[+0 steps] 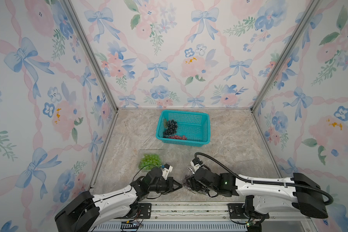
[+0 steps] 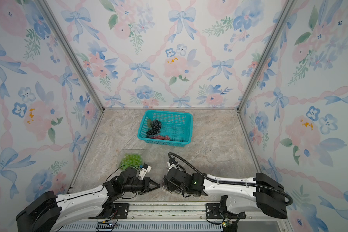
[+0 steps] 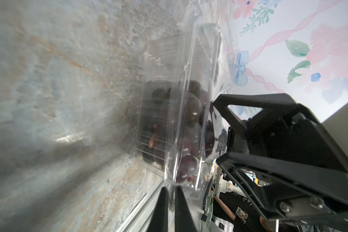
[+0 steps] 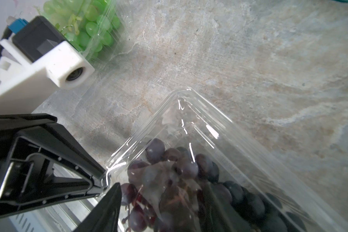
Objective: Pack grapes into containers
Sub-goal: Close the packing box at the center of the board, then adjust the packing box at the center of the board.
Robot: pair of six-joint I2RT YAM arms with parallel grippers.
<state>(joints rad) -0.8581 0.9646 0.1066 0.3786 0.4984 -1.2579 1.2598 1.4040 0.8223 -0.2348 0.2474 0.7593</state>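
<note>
Purple grapes (image 4: 169,170) are held in a front-edge punnet (image 4: 199,112), its corner pinched by the closed left gripper (image 4: 103,179); right gripper (image 3: 216,130) is spread, grasp indeterminable; green grapes (image 1: 150,159) are boxed in a second punnet (image 1: 143,152).

Bare table (image 1: 233,144) lay free right of the basket (image 1: 185,111). Up front, the green punnet (image 1: 149,160), purple punnet (image 1: 188,176), left arm (image 1: 117,197) and right arm (image 1: 259,186) blocked passage.

Lab test booth: floral-wallpapered panels (image 1: 169,50) on aluminium posts (image 1: 93,60) wall the marble-look tabletop (image 1: 229,140); robot arms (image 1: 265,186) mount on its front rail (image 1: 189,210).
</note>
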